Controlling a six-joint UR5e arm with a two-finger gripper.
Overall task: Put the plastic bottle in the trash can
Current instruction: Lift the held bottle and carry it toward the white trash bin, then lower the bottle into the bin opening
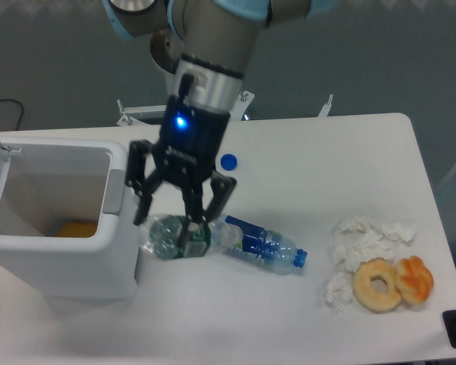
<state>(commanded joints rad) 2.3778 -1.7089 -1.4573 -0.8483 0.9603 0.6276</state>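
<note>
Bottle (184, 236) (lying crosswise, long axis left-right) pinched in the gripper (188, 228), just right of the open trash can (114, 228).

soft even light, faint shadows, slight blur.

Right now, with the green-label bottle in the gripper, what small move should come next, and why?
Probably carry it further left and a little higher. The gripper holds the plastic bottle beside the trash can wall, not yet over the opening.
</note>
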